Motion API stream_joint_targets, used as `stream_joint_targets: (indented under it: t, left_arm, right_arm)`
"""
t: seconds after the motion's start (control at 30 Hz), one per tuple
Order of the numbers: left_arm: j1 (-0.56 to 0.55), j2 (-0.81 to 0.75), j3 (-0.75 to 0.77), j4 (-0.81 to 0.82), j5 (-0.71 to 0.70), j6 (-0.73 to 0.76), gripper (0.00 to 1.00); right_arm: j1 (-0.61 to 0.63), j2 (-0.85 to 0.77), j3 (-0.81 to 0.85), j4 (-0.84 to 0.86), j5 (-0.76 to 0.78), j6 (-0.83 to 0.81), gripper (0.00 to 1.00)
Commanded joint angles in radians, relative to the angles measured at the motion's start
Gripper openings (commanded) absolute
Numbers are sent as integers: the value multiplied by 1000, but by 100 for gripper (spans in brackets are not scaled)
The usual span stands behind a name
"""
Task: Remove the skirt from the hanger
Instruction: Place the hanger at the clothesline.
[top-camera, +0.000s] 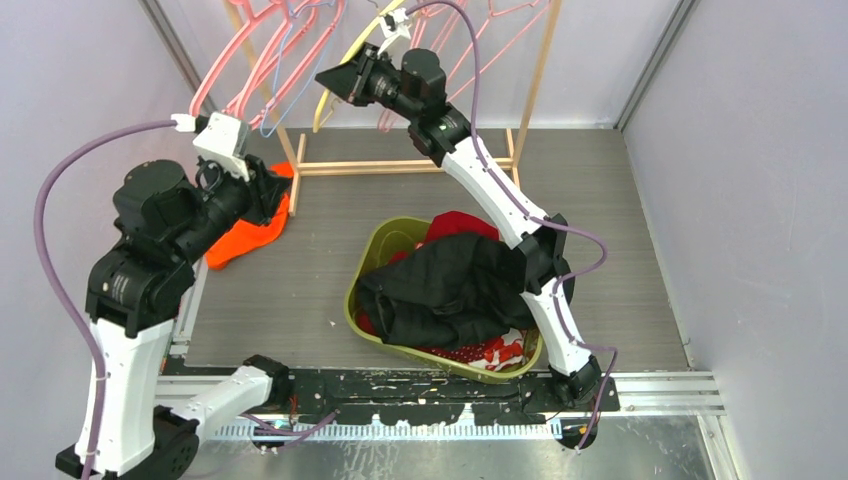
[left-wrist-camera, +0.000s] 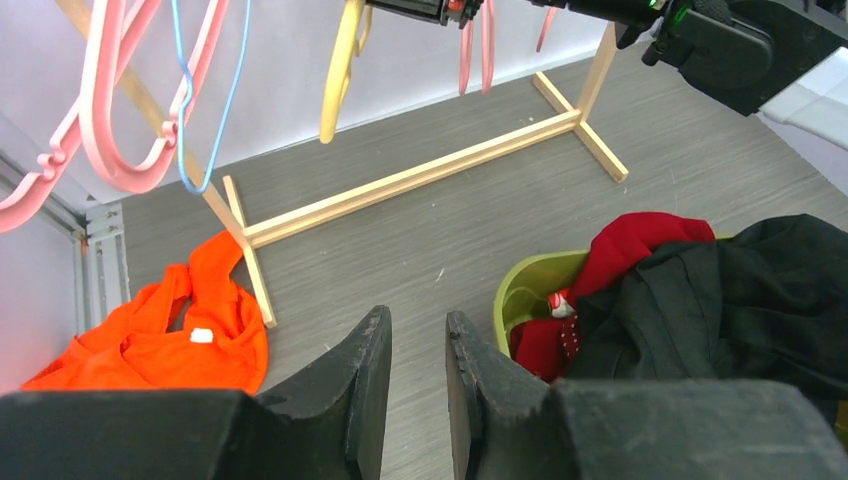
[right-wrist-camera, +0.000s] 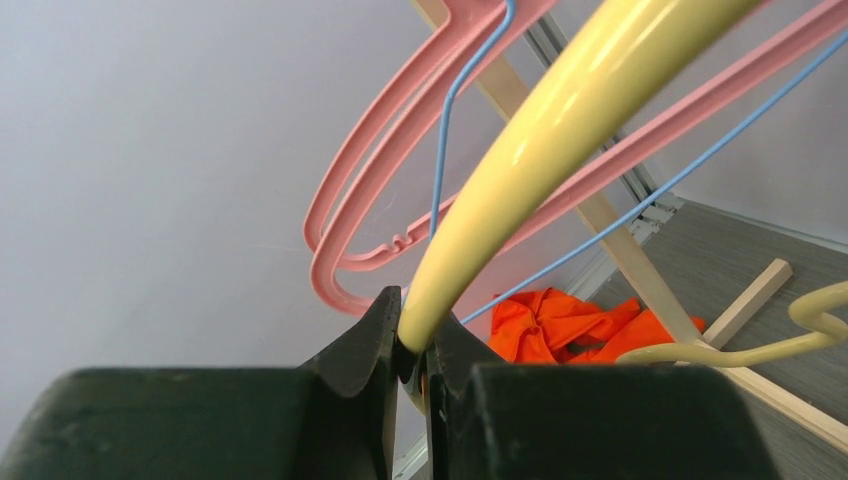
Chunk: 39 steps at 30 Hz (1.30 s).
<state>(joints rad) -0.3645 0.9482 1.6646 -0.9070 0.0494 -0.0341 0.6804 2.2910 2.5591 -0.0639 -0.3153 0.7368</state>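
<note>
L arm (top-camera: 128, 345) reared up at near left, elbow folded, wrist aimed far-right; L gripper (left-wrist-camera: 417, 320) w/ fingers slightly parted, narrow gap between. R arm (top-camera: 500, 200) stretched far from near right, R gripper (right-wrist-camera: 413, 328) pinched on yellow hanger (right-wrist-camera: 560, 110).

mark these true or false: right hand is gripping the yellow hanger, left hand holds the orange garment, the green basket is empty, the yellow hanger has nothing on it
1. The right hand is gripping the yellow hanger. True.
2. The left hand holds the orange garment. False: the left hand is open and empty, and the garment lies on the table beside the wooden rack.
3. The green basket is empty. False: a black garment and a red garment are piled in it.
4. The yellow hanger has nothing on it. True, as far as these views show.
</note>
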Motion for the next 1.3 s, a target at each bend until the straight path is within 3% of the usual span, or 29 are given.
stream_joint_targets:
  t: [0.0, 0.5, 0.77, 1.27]
  left_arm:
    - [-1, 48, 43, 69, 21, 8, 27]
    - [1, 247, 22, 363, 72, 87, 28]
    - [0, 336, 17, 415, 78, 106, 38]
    - [1, 396, -26, 555, 91, 80, 41]
  right_arm:
    - [-16, -9, 116, 94, 14, -9, 1]
    - [-28, -107, -50, 96, -68, 86, 1]
    - [-28, -186, -104, 70, -89, 77, 1]
    - [-17, -306, -243, 75, -123, 112, 1]
